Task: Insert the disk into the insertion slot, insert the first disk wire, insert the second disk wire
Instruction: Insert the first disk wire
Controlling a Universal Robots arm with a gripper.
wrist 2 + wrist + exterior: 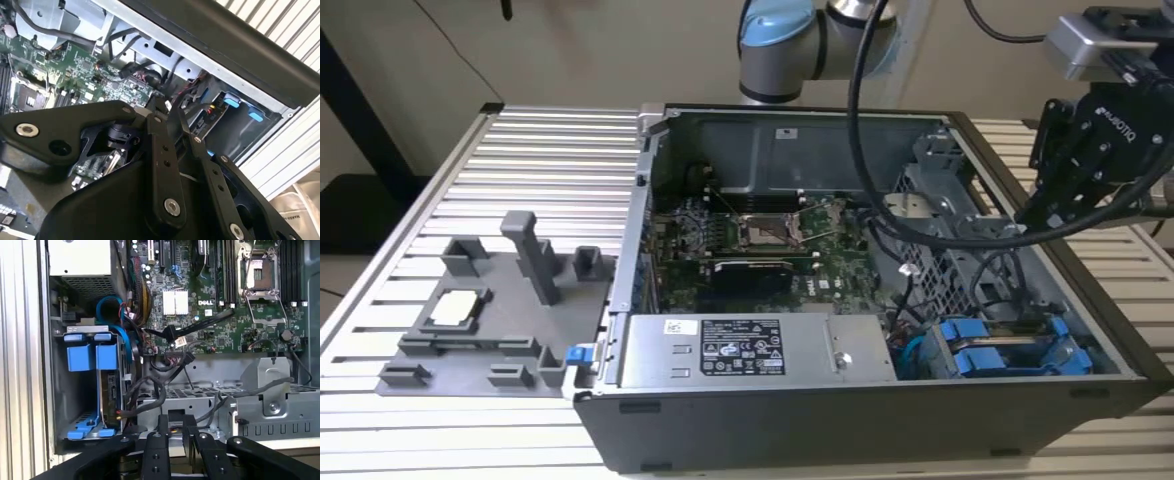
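Where blue plastic frames the disk (107, 390), rectangular grey sheet-metal slot (75, 400)

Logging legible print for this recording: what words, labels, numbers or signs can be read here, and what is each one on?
Sticker on the power-supply box: print too small to read.
White label on the case's back wall: too small to read.
White lettering on the motherboard: a maker's mark only.
Lettering on the hand: a maker's mark only.

Black gripper (161, 111) in front of a green motherboard (95, 75), blue-tabbed disk (233, 101) near the dark case wall (225, 45)
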